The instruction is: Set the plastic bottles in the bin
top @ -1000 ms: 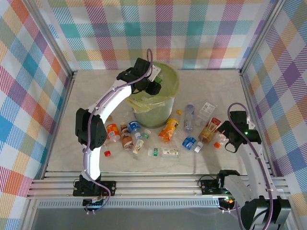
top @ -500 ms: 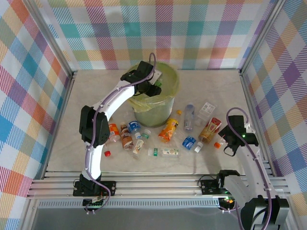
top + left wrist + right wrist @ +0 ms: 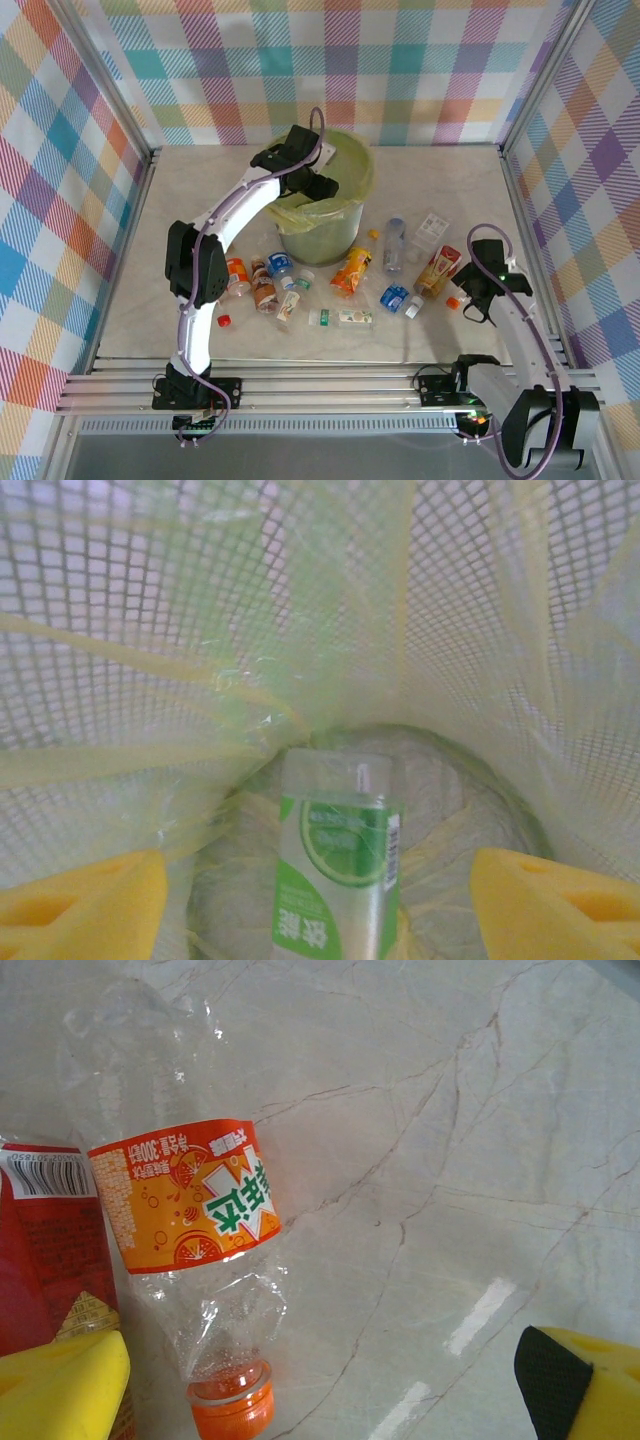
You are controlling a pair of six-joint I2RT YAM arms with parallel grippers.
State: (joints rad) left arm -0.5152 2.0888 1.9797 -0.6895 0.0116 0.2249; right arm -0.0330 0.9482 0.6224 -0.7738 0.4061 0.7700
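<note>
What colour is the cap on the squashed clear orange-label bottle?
Orange. The cap on that crushed clear plastic bottle shows best in the right wrist view.

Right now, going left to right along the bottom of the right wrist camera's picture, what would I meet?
Yellow finger → orange cap of a crushed clear bottle with an orange label → bare marble tabletop → second yellow finger, black-tipped. The red-labelled container overlaps the first finger, so it is left out.
</note>
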